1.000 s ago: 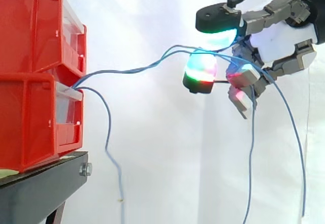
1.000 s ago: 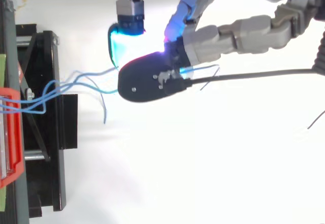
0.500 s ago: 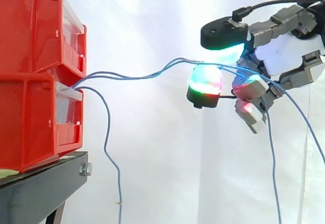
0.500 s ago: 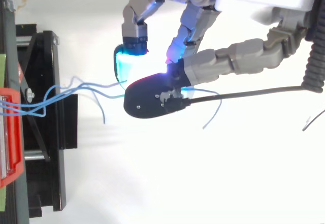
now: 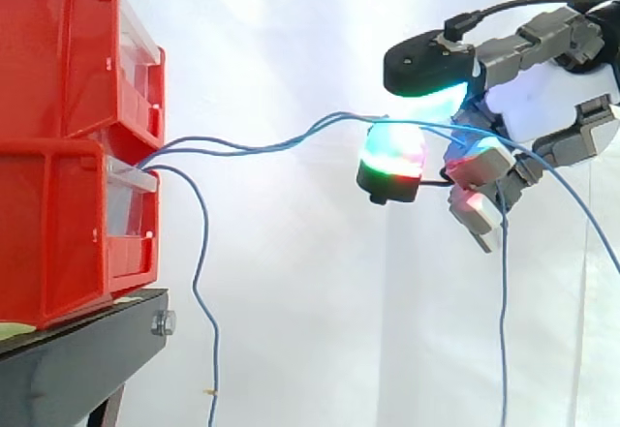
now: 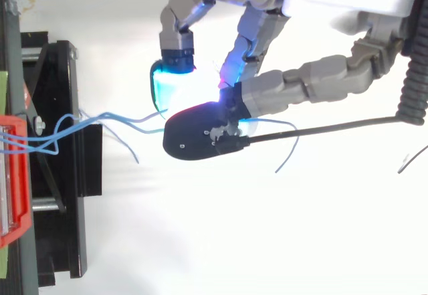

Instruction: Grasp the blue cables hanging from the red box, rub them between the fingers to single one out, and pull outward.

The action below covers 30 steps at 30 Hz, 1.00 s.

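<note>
Blue cables (image 5: 262,143): ran from the front of the red box at frame left, rightwards and slightly upward to centre-right, into the hand. One strand dropped loose just beside the box toward the bottom edge. Free ends trailed down past the hand at lower right.
Hand (image 5: 542,98): upper right in side view, fingers curled, cables pinched between the glowing fingertips (image 5: 392,151).
Red box (image 5: 68,146): stacked bins at left edge, resting on the black stand (image 5: 77,364).
Backdrop: white curtain (image 5: 291,301).
</note>
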### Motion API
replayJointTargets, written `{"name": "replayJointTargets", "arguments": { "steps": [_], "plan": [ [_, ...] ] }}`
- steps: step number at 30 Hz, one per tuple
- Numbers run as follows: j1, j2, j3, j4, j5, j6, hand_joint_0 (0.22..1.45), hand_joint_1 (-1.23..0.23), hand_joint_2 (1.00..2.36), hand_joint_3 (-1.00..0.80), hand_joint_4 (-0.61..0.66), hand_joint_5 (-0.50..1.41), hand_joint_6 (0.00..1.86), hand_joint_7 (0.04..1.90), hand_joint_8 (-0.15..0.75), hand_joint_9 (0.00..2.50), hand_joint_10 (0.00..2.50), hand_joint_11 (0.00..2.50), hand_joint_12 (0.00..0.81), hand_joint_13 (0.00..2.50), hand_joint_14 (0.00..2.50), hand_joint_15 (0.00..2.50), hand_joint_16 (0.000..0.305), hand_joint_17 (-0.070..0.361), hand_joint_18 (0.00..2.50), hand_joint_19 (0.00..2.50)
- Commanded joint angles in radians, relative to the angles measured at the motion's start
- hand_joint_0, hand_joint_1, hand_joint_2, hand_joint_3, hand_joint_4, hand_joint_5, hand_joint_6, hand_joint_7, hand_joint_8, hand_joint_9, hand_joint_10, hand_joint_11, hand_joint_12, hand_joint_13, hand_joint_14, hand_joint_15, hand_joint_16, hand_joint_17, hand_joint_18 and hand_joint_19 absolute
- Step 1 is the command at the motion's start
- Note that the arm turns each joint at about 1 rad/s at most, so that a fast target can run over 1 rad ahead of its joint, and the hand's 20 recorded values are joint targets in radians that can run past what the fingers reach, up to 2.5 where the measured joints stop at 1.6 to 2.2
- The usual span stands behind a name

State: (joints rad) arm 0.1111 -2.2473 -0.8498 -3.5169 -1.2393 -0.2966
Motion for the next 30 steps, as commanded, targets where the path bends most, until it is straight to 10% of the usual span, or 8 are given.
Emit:
{"name": "replayJointTargets", "arguments": {
  "steps": [1,14,24,30],
  "plan": [
    [0.001,-0.002,0.000,-0.001,0.000,-0.001,0.63,-0.85,1.02,0.03,0.03,-0.09,0.93,1.09,0.406,1.33,0.02,0.91,0.410,1.13,0.03,0.71,0.053,0.120,1.00,0.50],
    [0.007,-0.002,-0.017,0.026,-0.005,0.001,0.62,-0.87,1.01,0.05,0.04,-0.07,0.92,1.14,0.407,1.01,0.01,0.43,0.444,1.01,0.02,0.52,0.056,0.126,0.91,0.38],
    [0.012,0.000,-0.112,0.217,0.001,0.001,0.61,-0.88,1.01,0.03,0.05,-0.07,0.91,1.15,0.365,0.71,0.00,0.10,0.450,0.84,0.01,0.28,0.054,0.121,0.76,0.21],
    [0.015,-0.002,-0.121,0.230,0.000,-0.003,0.61,-0.88,1.01,0.03,0.05,-0.07,0.91,1.15,0.362,0.70,0.00,0.10,0.450,0.82,0.01,0.29,0.054,0.121,0.73,0.21]
  ]
}}
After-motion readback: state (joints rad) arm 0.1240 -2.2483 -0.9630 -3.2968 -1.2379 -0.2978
